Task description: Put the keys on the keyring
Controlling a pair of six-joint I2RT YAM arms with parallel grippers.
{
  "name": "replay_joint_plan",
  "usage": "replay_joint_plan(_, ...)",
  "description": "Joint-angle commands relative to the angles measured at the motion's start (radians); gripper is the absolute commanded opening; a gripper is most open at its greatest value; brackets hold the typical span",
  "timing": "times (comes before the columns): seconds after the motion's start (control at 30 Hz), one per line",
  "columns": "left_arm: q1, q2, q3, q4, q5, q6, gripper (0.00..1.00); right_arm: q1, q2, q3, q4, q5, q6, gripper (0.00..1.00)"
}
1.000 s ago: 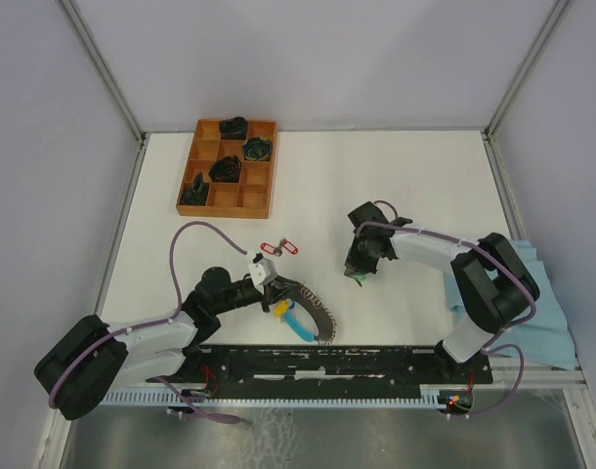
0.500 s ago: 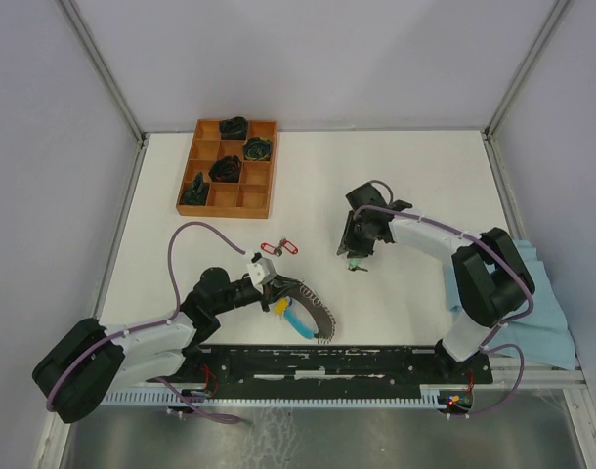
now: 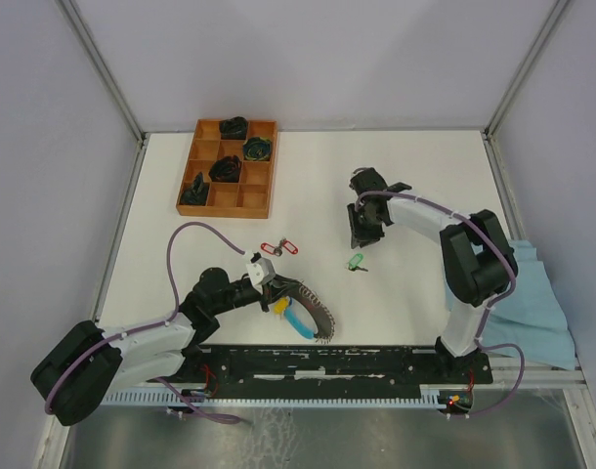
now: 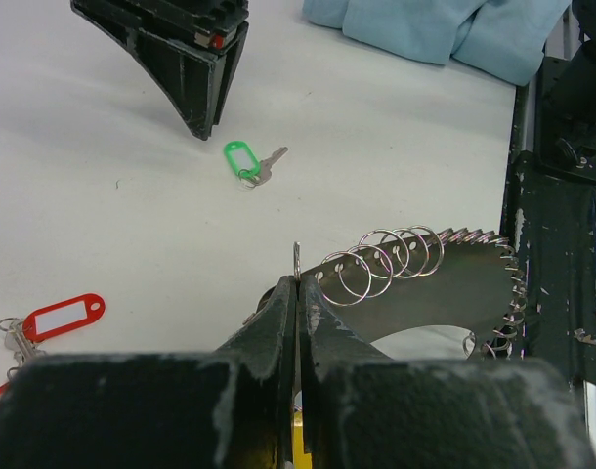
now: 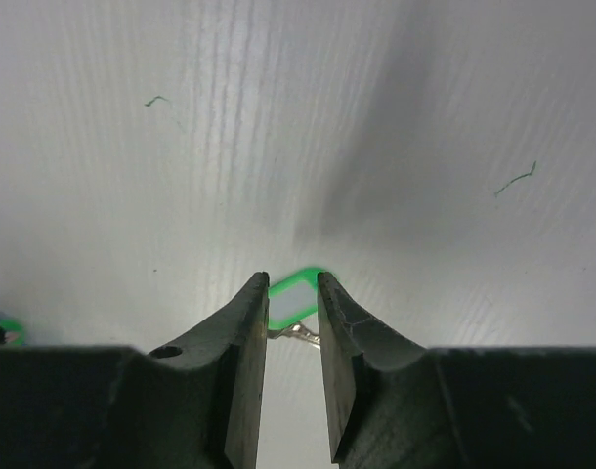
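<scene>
Keyring (image 4: 386, 264) lies near the bench's (image 3: 425, 195) front edge, one coil pinched by our left claw (image 4: 296, 288), arm stretched low. Our right claw (image 5: 292, 281), spread, points downward near the green-tagged key (image 4: 241, 156).

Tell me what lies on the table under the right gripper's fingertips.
The green-tagged key lies flat on the white table, just below the open right gripper, untouched. In the right wrist view the fingers cover part of its tag and most of its metal blade.

Bright, even light. A soft grey shadow lies on the white counter (image 5: 425, 127). The left gripper (image 4: 297, 288) looks blurry up close.
</scene>
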Motion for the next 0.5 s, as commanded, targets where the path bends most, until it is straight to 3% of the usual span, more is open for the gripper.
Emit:
replay_joint_plan(0.0, -0.001, -0.014, 0.022, 0.055, -0.006, 0.038, 0.03, -0.010, 0.035, 0.013, 0.000, 0.011, -0.107, 0.34)
replay_joint_plan(0.47, 0.000, -0.009, 0.023, 0.062, 0.003, 0.039, 0.03, 0.004, -0.085, -0.223, -0.041, -0.085, -0.007, 0.33)
